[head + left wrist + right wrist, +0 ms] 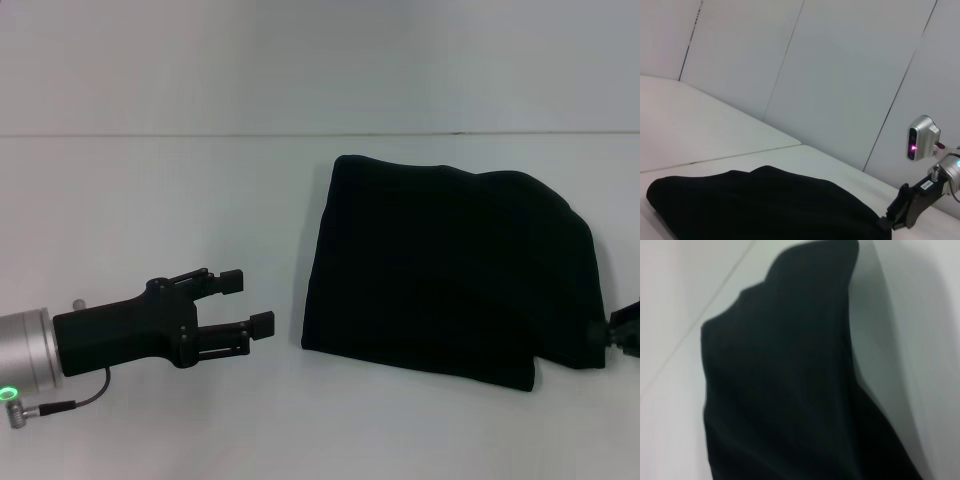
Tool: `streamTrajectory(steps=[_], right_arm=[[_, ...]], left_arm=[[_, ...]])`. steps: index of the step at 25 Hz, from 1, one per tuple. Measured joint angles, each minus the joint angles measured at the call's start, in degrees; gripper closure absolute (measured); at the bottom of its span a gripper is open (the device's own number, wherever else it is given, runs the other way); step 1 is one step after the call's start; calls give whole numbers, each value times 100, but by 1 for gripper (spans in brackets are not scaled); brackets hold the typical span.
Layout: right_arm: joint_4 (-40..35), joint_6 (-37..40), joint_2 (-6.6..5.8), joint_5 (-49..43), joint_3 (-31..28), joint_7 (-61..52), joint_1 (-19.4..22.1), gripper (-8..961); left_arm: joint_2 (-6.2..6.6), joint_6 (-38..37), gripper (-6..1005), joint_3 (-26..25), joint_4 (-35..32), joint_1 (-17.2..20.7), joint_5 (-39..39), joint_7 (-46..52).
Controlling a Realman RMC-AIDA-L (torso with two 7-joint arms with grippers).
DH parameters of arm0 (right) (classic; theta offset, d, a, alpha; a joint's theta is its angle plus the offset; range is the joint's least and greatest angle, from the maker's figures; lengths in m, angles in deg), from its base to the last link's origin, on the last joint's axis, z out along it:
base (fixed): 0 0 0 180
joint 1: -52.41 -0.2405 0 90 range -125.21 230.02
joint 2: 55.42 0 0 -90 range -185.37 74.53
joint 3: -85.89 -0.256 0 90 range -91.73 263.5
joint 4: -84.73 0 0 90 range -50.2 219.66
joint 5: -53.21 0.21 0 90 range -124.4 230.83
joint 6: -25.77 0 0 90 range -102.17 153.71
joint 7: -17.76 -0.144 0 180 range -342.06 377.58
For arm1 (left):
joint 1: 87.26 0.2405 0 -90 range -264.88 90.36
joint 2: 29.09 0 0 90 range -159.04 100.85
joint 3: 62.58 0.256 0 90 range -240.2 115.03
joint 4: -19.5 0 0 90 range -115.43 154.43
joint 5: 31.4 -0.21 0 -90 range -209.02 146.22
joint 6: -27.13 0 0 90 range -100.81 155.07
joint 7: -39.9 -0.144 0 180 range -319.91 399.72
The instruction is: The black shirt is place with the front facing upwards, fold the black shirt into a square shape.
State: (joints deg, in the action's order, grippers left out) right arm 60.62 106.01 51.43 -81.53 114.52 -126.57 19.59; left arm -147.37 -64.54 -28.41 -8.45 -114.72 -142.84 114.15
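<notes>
Hovering over the white table [150, 180] beside the folded black shirt [440, 270], the left gripper [253, 301] holds nothing, fingers parted. The right gripper [622, 331] pinches the shirt's near right corner. Lettering shows on the right gripper's small white label.

Bright even light; right wrist view blurred.
</notes>
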Motion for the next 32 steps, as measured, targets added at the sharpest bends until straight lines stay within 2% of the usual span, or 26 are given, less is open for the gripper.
streamTrajectory(steps=[11, 17, 20, 23, 25, 28, 30, 32], right_arm=[[-19, 50, -53, 262, -1254, 775, 336, 908], [-31, 173, -40, 1100, -1886, 1916, 715, 664], [-68, 521, -60, 1547, -1942, 2835, 826, 539], [-134, 872, -64, 1589, -1865, 3502, 752, 426], [-145, 1110, 15, 1573, -1762, 4026, 627, 366], [-160, 1308, 227, 1575, -1645, 4816, 479, 275], [-166, 1242, 389, 1573, -1524, 5213, 404, 215], [-160, 1006, 507, 1562, -1316, 5425, 350, 205]], left_arm=[[-29, 30, 124, -82, 3, -27, 19, 100], [-29, 134, 124, -305, 132, -53, 87, 549], [0, 142, 124, -378, 201, -103, 94, 871], [14, 147, 124, -382, 216, -163, 96, 1237], [15, 150, 124, -386, 218, -204, 97, 1466], [17, 164, 124, -407, 220, -235, 98, 1671], [22, 186, 124, -440, 220, -238, 98, 1745], [25, 204, 124, -452, 224, -235, 98, 1789]])
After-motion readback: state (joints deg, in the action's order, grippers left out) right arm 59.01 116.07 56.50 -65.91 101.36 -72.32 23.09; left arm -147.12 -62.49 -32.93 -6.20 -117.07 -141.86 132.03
